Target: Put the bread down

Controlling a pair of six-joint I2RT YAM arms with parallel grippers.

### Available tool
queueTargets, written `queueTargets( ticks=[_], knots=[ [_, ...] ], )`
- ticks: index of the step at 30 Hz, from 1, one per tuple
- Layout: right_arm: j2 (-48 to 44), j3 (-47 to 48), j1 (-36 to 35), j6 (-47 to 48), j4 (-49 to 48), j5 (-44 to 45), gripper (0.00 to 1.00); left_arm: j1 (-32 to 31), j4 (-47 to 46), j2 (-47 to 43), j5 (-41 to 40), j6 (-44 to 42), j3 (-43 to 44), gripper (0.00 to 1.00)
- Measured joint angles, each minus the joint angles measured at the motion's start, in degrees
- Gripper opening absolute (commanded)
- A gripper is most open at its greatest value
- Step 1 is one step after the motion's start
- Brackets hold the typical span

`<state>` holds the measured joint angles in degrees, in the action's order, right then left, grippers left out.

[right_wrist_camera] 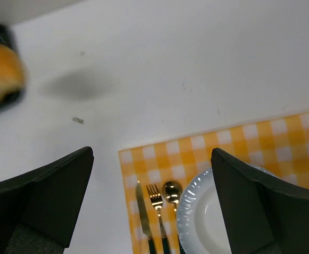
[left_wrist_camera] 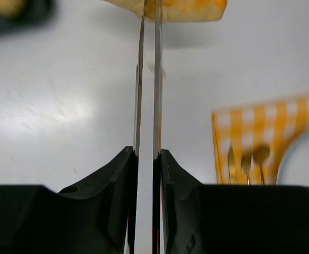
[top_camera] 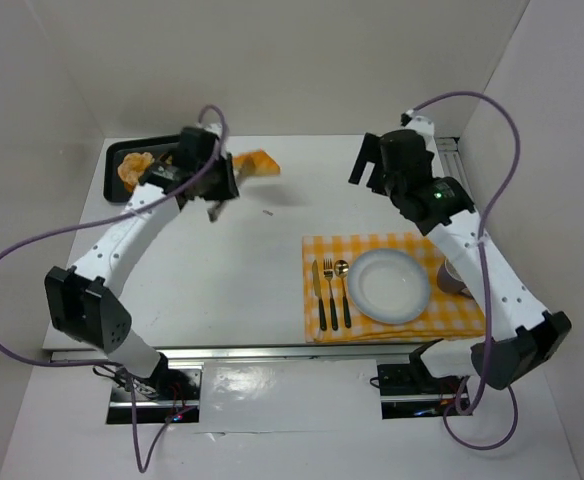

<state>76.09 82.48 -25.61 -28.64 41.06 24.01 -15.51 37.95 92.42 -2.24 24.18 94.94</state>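
Note:
A slice of toasted bread (top_camera: pixel 255 162) hangs above the table, pinched at the tip of thin metal tongs (left_wrist_camera: pixel 148 79). My left gripper (top_camera: pixel 222 178) is shut on the tongs (top_camera: pixel 215 208); in the left wrist view the gripper (left_wrist_camera: pixel 147 153) clamps both blades and the bread (left_wrist_camera: pixel 186 9) shows at the top edge. A white plate (top_camera: pixel 389 285) lies on a yellow checked placemat (top_camera: pixel 392 250) to the right. My right gripper (top_camera: pixel 367 165) is open and empty, raised beyond the placemat; in its wrist view (right_wrist_camera: pixel 152 153) it looks down on the plate (right_wrist_camera: pixel 207 222).
A black tray (top_camera: pixel 118 185) at the back left holds another piece of bread (top_camera: pixel 134 168). A knife, fork and spoon (top_camera: pixel 329 290) lie left of the plate. A grey cup (top_camera: pixel 452 278) stands right of the plate. White walls enclose the table.

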Motion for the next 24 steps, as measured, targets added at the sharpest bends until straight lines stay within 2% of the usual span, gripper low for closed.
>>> queueTargets(
  ticks=[4, 6, 10, 13, 17, 22, 24],
  knots=[
    [-3.85, 7.54, -0.02, 2.1, 0.22, 0.94, 0.99, -12.57, -0.2, -5.99, 2.27, 2.27, -13.38, 0.0],
    [-6.84, 9.94, -0.02, 2.97, 0.11, 1.42, 0.99, -20.04, -0.76, -7.32, 3.13, 4.72, -16.44, 0.0],
    [-11.37, 12.2, -0.02, 3.76, 0.11, 2.71, 0.99, -34.51, -3.56, -7.76, 2.67, 8.5, -16.92, 0.0],
    [-12.92, 12.57, -0.02, 4.13, 0.24, 3.39, 0.99, -42.18, -5.18, -5.99, 2.14, 9.97, -14.36, 0.0],
    [-13.38, 12.57, -0.02, 4.31, 1.05, 4.04, 0.99, -46.64, -7.43, 1.2, 1.33, 10.86, -7.89, 0.0],
    [-13.73, 12.52, -0.02, 4.33, 2.47, 5.2, 0.99, -47.23, -9.44, 10.32, 1.27, 10.78, -4.15, 0.01],
    [-14.01, 12.44, -0.02, 4.31, 2.82, 5.73, 0.99, -47.39, -9.42, 13.35, 1.57, 10.6, -2.78, 0.2]
  ],
)
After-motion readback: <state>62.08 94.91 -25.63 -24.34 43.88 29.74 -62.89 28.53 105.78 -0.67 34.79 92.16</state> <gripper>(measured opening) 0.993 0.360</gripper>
